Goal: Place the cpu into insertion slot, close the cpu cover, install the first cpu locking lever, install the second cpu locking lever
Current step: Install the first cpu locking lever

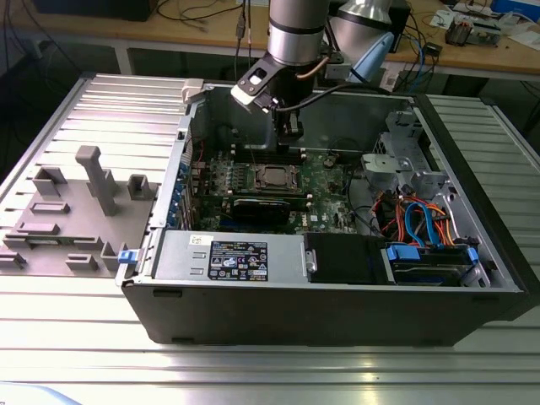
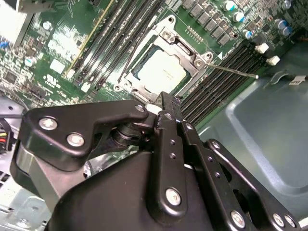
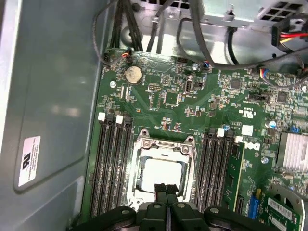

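The cpu (image 3: pixel 163 172) lies flat in the middle of the green board, its dull silver top showing through the window of the cpu cover (image 3: pixel 166 144), which is folded down over it. The insertion slot is hidden beneath them. My gripper (image 3: pixel 166 188) hangs above the chip, shut with nothing between the fingertips. In the exterior view the gripper (image 1: pixel 291 142) sits above the cpu (image 1: pixel 276 176) inside the open case. A thin locking lever (image 2: pixel 236 71) sticks out raised from the socket corner, beside the cpu (image 2: pixel 161 72) and cover (image 2: pixel 185 50).
Long black memory slots (image 3: pixel 113 163) flank the socket on both sides. A black card (image 1: pixel 266 207) lies in front of it. The power supply (image 1: pixel 228 257), drive bay with orange and blue cables (image 1: pixel 422 224) and case walls (image 1: pixel 337 312) enclose the board. Grey fixtures (image 1: pixel 93 181) stand on the table.
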Controlling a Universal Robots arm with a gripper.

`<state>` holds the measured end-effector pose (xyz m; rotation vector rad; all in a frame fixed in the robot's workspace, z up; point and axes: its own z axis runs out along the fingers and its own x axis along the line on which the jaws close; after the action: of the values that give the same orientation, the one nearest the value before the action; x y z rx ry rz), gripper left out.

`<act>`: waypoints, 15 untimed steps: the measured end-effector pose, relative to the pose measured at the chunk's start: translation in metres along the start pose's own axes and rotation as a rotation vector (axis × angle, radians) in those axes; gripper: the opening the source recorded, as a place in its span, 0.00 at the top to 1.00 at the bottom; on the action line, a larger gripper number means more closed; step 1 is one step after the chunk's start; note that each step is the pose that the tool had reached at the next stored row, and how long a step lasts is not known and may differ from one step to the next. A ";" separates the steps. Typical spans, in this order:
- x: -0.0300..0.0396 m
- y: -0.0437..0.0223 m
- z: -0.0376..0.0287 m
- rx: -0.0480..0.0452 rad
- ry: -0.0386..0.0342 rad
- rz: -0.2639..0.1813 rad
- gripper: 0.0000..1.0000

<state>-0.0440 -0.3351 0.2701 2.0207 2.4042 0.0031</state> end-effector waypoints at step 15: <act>0.0000 0.0000 0.0000 0.0001 0.0005 -0.227 0.89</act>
<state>-0.0440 -0.3351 0.2701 1.7352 2.6179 0.0033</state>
